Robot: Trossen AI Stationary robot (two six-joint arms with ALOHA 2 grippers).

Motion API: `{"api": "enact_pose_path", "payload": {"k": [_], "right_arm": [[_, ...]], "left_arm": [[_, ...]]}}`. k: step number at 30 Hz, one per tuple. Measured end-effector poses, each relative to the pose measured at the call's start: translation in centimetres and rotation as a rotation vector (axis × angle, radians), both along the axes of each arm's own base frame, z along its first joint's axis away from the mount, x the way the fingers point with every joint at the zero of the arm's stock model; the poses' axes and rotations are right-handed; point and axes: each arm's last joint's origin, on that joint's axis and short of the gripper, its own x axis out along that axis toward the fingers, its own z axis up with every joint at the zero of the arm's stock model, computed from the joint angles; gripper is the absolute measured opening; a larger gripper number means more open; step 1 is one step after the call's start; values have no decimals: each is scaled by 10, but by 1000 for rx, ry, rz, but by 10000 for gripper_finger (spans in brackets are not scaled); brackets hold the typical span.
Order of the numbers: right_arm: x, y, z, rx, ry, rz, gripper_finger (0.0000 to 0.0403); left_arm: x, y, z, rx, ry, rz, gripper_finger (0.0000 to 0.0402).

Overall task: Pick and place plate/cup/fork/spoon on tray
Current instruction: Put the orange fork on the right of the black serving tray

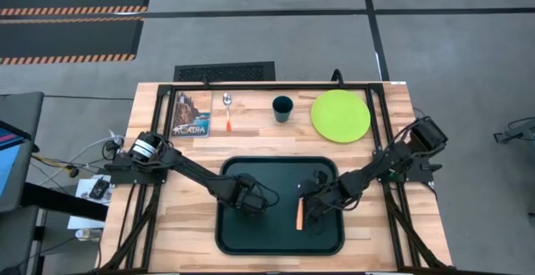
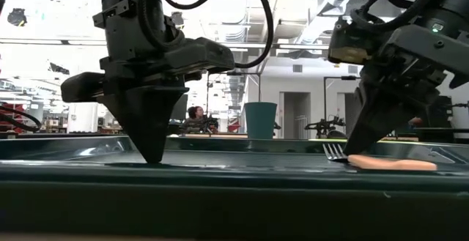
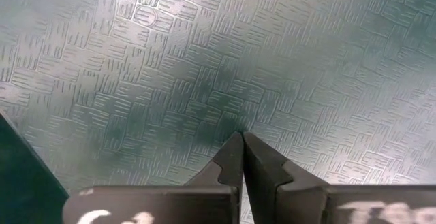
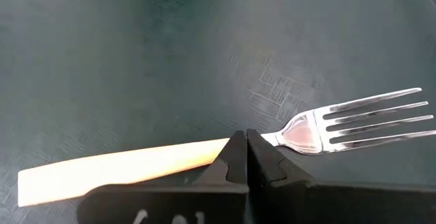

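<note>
The dark green tray (image 1: 242,235) lies at the table's near middle. The fork (image 1: 300,214), orange handle and silver tines, lies flat on the tray floor, right of centre; it also shows in the right wrist view (image 4: 122,166). My right gripper (image 1: 313,208) is shut, pointing down, its tips (image 4: 243,137) over the fork's neck. My left gripper (image 1: 253,201) is shut, pointing down at the bare tray floor (image 3: 272,60) left of centre. The spoon (image 1: 227,112), teal cup (image 1: 282,108) and lime-green plate (image 1: 340,114) sit on the table beyond the tray. My left gripper's shut tips (image 2: 156,160) stand at the tray floor, pointing down; I cannot tell whether they touch it. My right gripper's shut tips (image 2: 352,153) stand at the fork's neck (image 4: 272,139), where handle meets metal, from above. The fork lies flat on the tray; I cannot tell whether the tips touch it.
A small picture booklet (image 1: 191,114) lies at the far left of the table, next to the spoon. The tray's raised rim (image 2: 234,190) runs around both grippers. A black frame borders the table top (image 1: 167,225).
</note>
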Motion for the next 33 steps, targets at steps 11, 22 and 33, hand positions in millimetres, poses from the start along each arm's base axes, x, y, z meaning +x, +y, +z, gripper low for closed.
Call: {"api": "enact_pose_path", "payload": {"k": [11, 22, 33], "right_arm": [[3, 3, 11, 17, -52, 24, 8], [0, 8, 10, 12, -42, 43, 8], [2, 11, -1, -9, -22, 46, 8]], "left_arm": [[1, 0, 0, 7, -12, 3, 0], [1, 0, 0, 8, -12, 5, 0], [1, 0, 0, 11, -16, 17, 0]]}}
